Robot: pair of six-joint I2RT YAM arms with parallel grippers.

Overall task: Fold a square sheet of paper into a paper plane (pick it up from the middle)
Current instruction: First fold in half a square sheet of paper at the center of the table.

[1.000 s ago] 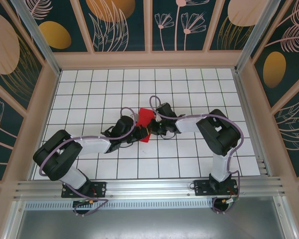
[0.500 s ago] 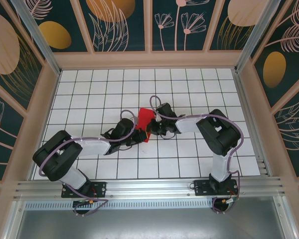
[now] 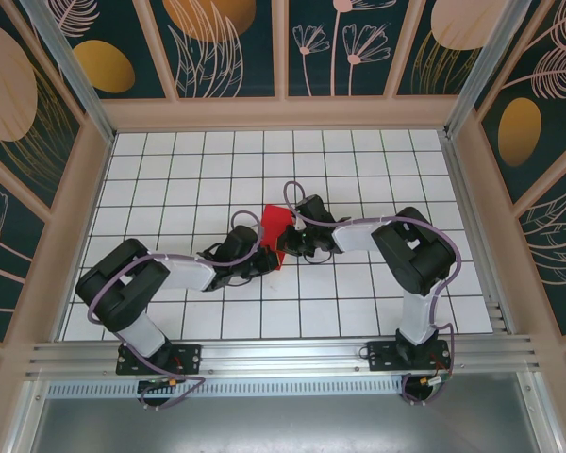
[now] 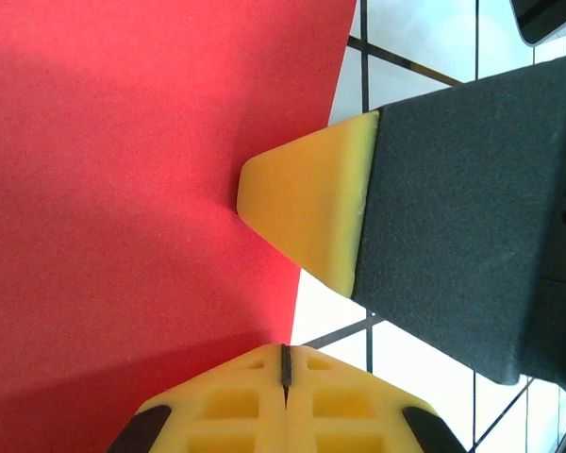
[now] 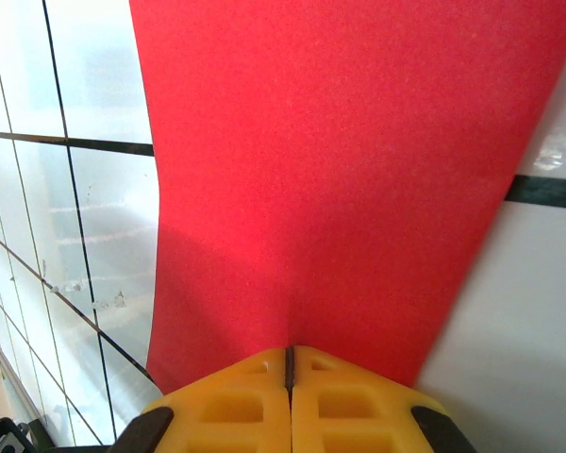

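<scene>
The square sheet of paper (image 3: pixel 274 225) is a narrow, bright red folded shape lying on the white grid near the table's middle. In the left wrist view the paper (image 4: pixel 123 189) covers the left side. My left gripper (image 4: pixel 285 363) is shut, its tips set at the paper's right edge. My right gripper (image 4: pixel 252 185) comes in from the right, shut, its yellow tip touching the red surface. In the right wrist view the paper (image 5: pixel 340 170) runs up from under the shut right gripper (image 5: pixel 288 357). From above, the left gripper (image 3: pixel 266 257) and right gripper (image 3: pixel 283 245) meet at the paper's near end.
White tiled table (image 3: pixel 377 170) with black grid lines stretches open behind and to both sides of the paper. Wooden-framed patterned walls (image 3: pixel 283 111) enclose it. Both arms reach inward from the near rail (image 3: pixel 283 359), nearly touching each other at the paper.
The left arm's elbow has swung a little to the right and its gripper has edged closer along the paper's near end. The right arm and paper have barely moved.
</scene>
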